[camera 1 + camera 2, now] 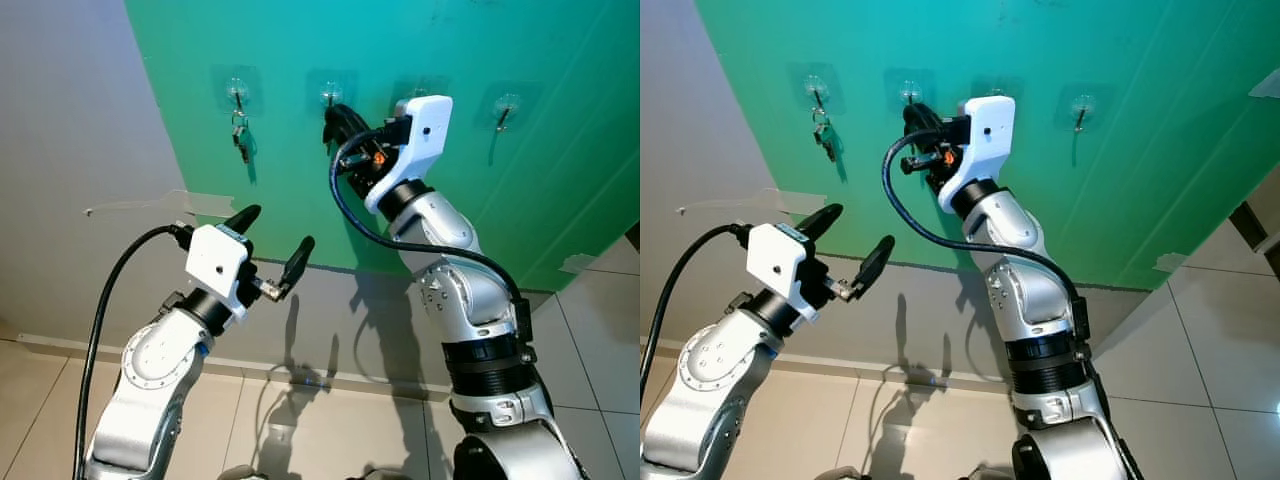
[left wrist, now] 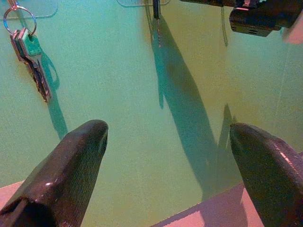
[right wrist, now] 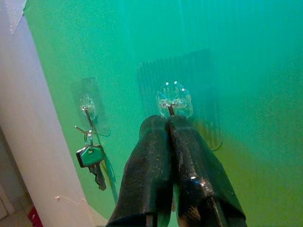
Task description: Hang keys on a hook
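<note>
A green board (image 1: 560,180) on the wall carries a row of clear stick-on hooks. One bunch of keys (image 1: 240,135) with a green tag (image 3: 91,156) hangs from the leftmost hook (image 1: 237,90). My right gripper (image 1: 335,118) is raised to the second hook (image 3: 173,100), fingers shut, tips just under it. A thin dark key blade (image 2: 157,26) dangles below that hook at the fingertips. My left gripper (image 1: 278,230) is lower and to the left, open and holding nothing, pointing at the board below the hooks.
Another bare hook (image 1: 507,103) sits further right on the board. A grey wall with a strip of torn tape (image 1: 150,205) runs left of and under the board. Pale floor tiles (image 1: 330,430) lie below.
</note>
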Controlling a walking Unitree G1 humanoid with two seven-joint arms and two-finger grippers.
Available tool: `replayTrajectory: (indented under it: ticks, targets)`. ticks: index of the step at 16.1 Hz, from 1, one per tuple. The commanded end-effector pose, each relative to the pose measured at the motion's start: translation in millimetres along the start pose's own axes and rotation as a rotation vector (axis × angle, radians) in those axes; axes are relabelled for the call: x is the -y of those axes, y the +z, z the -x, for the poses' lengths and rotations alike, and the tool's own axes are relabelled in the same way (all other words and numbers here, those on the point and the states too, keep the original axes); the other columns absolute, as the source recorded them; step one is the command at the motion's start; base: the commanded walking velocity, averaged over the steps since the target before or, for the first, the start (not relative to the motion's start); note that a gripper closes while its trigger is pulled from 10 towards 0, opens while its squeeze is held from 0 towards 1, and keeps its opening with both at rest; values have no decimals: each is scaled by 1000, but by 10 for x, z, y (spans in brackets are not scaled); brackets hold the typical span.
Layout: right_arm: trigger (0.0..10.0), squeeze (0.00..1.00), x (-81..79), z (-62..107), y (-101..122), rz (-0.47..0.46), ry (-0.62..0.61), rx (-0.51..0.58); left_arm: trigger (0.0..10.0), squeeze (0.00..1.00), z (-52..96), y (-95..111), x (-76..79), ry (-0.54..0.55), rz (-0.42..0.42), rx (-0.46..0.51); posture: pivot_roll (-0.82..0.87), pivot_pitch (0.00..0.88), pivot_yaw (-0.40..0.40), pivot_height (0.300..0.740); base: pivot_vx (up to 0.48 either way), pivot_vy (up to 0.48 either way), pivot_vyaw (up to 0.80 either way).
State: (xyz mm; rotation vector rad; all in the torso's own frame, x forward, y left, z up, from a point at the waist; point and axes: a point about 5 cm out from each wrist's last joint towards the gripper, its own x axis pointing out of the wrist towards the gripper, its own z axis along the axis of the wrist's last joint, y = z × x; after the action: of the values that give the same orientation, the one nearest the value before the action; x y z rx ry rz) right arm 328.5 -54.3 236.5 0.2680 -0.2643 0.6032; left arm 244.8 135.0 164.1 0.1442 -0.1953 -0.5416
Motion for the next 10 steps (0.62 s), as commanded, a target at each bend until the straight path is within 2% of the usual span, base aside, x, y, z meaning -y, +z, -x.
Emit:
replayTrajectory:
  ticks: [1,10]
  targets:
    - [10000,0,95,-1,-5,3,-54,-13,10000,0,-7,41,24,-19,-1,12,-1,48,-35,740,0,0,0]
    - [10000,0,204,71,-56,-3,-85,-68,10000,0,4,41,38,-27,-1,10,-3,50,-30,740,0,0,0]
